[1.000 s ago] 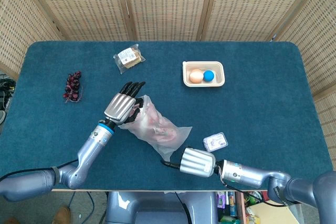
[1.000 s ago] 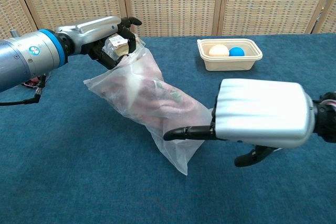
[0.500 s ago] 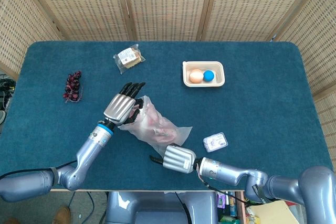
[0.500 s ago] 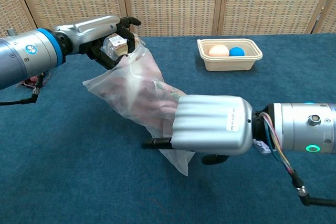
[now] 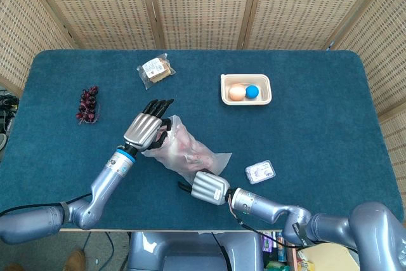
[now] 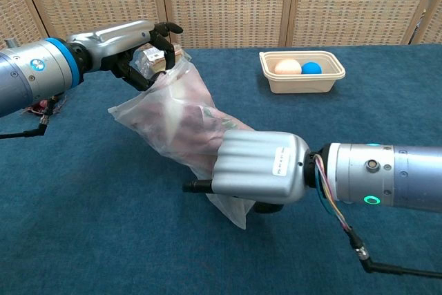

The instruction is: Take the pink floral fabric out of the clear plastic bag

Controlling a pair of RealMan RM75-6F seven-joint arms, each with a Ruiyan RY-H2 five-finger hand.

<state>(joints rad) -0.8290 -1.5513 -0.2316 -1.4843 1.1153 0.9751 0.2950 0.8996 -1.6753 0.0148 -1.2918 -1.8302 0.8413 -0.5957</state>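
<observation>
The left hand [image 6: 135,50] is gripping the bag's [image 6: 183,119] upper end in its fingers [image 6: 164,34], lifting it off the desk [image 5: 317,125]; the pink fabric [image 6: 190,132] is sitting inside; the right hand [image 6: 259,167] is covering the bag's lower end, its fingers' state hidden.

fabric [image 6: 197,129] in bag [image 5: 190,153] | left hand [image 5: 144,129] behind | right hand [image 5: 209,188] before

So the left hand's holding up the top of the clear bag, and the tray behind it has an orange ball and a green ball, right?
Not quite: in the head view the tray holds an orange ball and a blue ball, not green. The left hand does grip the clear bag's top.
</observation>
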